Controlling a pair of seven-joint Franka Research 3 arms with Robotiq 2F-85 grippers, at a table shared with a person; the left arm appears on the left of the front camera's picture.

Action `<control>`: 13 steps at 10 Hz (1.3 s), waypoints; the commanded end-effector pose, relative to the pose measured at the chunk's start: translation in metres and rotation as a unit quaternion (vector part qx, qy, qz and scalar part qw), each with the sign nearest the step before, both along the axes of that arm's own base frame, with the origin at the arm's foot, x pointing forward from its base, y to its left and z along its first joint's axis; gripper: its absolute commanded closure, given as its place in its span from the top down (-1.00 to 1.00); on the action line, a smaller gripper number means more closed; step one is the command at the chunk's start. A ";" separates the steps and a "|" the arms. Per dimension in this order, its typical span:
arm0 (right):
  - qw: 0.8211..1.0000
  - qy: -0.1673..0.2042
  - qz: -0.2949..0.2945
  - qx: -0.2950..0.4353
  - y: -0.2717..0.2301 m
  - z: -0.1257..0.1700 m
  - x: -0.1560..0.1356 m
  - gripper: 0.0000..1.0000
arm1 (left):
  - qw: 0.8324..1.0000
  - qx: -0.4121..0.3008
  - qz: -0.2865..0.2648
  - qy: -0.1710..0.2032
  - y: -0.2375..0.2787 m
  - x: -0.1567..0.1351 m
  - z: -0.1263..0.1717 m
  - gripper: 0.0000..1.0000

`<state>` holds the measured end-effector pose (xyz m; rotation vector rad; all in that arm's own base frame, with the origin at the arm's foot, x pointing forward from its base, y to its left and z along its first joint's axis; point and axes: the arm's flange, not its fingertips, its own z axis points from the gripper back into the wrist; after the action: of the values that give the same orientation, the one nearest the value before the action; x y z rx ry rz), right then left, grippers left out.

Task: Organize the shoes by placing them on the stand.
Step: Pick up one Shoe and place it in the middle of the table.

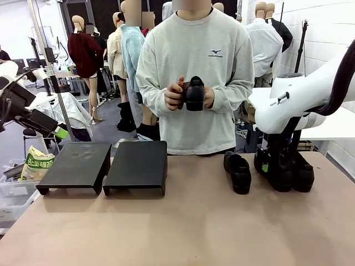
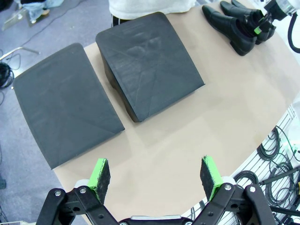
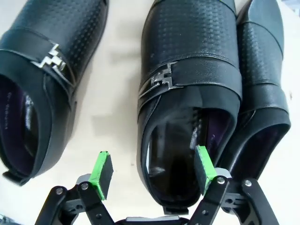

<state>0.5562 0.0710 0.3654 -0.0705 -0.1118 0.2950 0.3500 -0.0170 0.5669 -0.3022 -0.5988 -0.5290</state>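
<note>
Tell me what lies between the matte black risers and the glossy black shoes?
Nothing: bare tan tabletop separates the right riser from the nearest shoe, shown in front view.

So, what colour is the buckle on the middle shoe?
The buckle is silver, on a black strap; the right wrist view shows it best.

White wall [image 1: 333, 33], grey floor [image 1: 108, 128], tan table [image 1: 194, 227], cables [image 2: 275, 151]

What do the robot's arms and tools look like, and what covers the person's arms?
The right arm is glossy white with a thick black cable. The left tool and right tool are black, two-fingered, with bright green pads and silver bolts. The person wears long light-grey sweatshirt sleeves.
</note>
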 end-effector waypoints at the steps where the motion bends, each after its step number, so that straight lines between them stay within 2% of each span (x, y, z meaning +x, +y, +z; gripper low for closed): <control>1: 1.000 -0.004 -0.013 -0.016 0.014 -0.010 0.011 0.74 | 1.000 -0.002 -0.002 0.000 0.002 0.000 0.001 1.00; 5: 1.000 -0.004 0.002 -0.005 0.018 -0.012 0.009 0.74 | 1.000 -0.002 -0.002 0.000 0.002 0.000 0.001 1.00; 10: 1.000 -0.001 -0.012 0.014 0.018 -0.011 0.011 -1.00 | 1.000 -0.002 -0.002 0.000 0.002 0.000 0.001 1.00; 13: 1.000 0.000 -0.018 0.020 0.015 -0.011 0.011 -1.00 | 1.000 -0.002 -0.002 0.000 0.002 0.000 0.001 1.00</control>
<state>0.5634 0.0836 0.3544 -0.0568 -0.1052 0.2725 0.3500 -0.0169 0.5669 -0.3022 -0.5988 -0.5289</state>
